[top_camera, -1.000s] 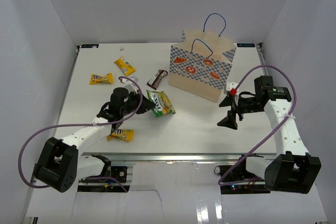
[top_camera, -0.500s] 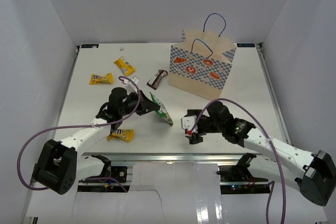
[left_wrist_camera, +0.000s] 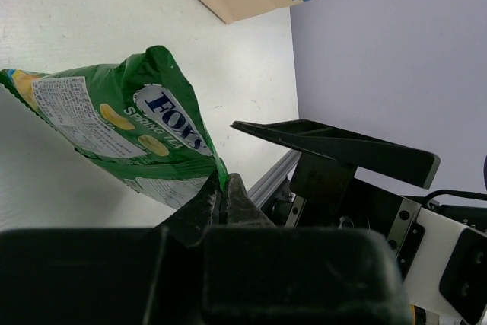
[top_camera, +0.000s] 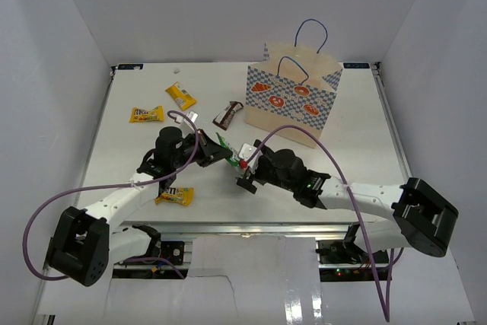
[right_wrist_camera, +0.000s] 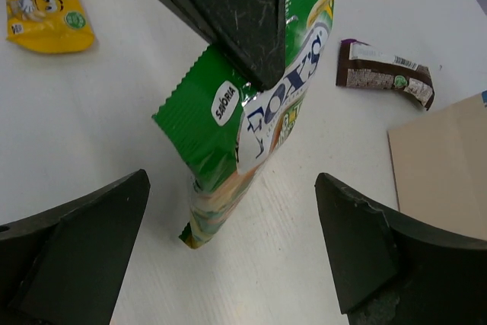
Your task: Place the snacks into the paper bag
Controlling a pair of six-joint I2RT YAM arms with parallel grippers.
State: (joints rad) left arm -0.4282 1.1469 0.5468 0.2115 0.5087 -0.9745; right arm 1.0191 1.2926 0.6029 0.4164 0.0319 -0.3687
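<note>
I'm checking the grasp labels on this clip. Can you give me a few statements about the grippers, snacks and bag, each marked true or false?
1. The left gripper is shut on the green bag. True.
2. The right gripper is clamped on that bag too. False: it is open, with one finger on each side of the bag.
3. The paper bag lies flat. False: it stands upright.
4. The dark brown bar wrapper lies on the table beside the paper bag. True.
</note>
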